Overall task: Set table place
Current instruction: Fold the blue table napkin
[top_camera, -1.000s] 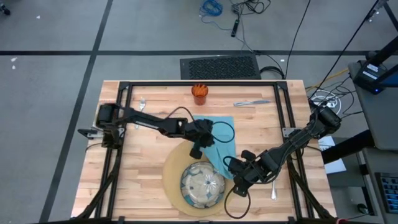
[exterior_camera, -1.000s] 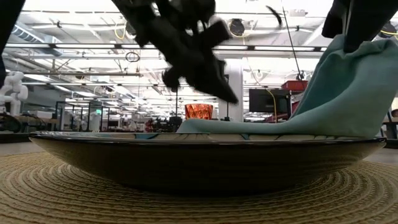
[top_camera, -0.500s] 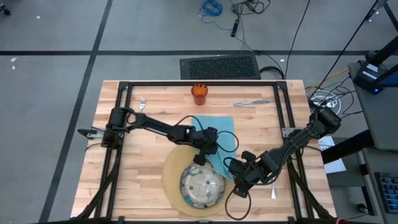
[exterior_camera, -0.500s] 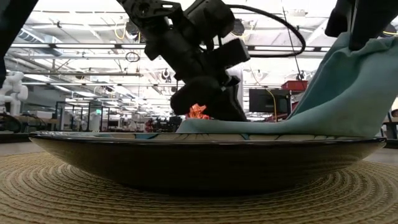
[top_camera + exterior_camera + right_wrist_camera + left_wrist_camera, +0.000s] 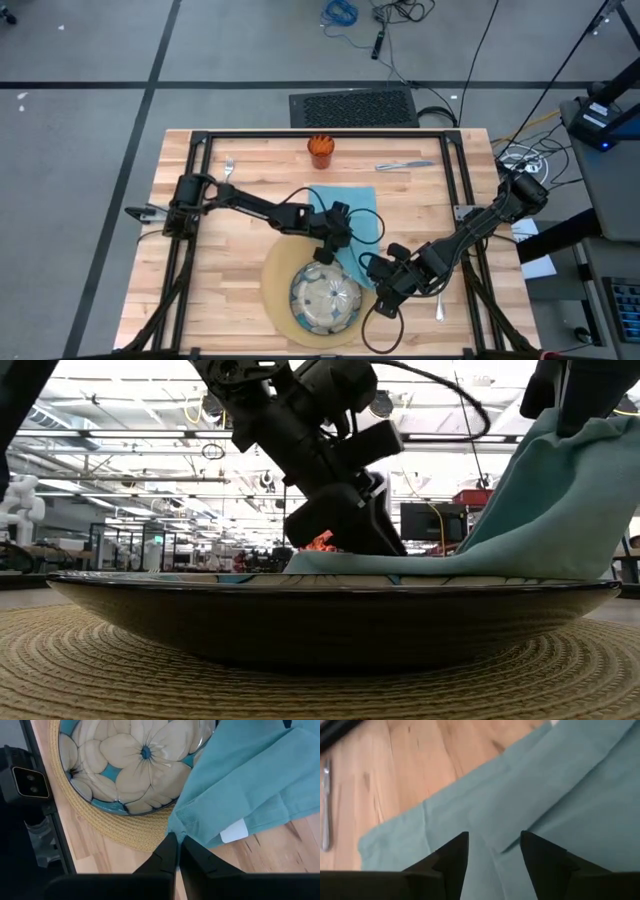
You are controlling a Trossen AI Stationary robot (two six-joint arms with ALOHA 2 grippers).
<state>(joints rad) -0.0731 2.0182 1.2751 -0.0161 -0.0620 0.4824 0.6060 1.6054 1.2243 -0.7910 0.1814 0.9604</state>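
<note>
The teal napkin (image 5: 348, 215) lies on the table (image 5: 230, 260), between the orange cup (image 5: 320, 150) and the tan mat (image 5: 275, 285) that carries the flowered dish (image 5: 325, 298). My left gripper (image 5: 494, 851) is open and low over the napkin's middle, with one finger on each side of a fold edge (image 5: 512, 842). My right gripper (image 5: 176, 845) is shut on the napkin by the mat's right side. In the low view the napkin (image 5: 560, 510) slopes up to the right behind the dish (image 5: 330, 615). My left gripper's fingertips are right at the napkin, but I cannot tell whether they touch it. My right gripper pinches a hemmed corner of the napkin (image 5: 181, 827) between its two fingers, coming from above. That corner is raised off the table while the rest lies flat; one layer or several, I cannot tell.
A fork (image 5: 228, 168) lies at the far left, a knife (image 5: 405, 165) at the far right, and a spoon (image 5: 438, 306) near the right front. A black frame (image 5: 200, 200) runs around the tabletop. Bare wood shows left of the mat.
My left gripper has moved toward the table's near edge and come down onto the napkin's middle, close to the mat. My right gripper has kept its hold on the raised corner.
</note>
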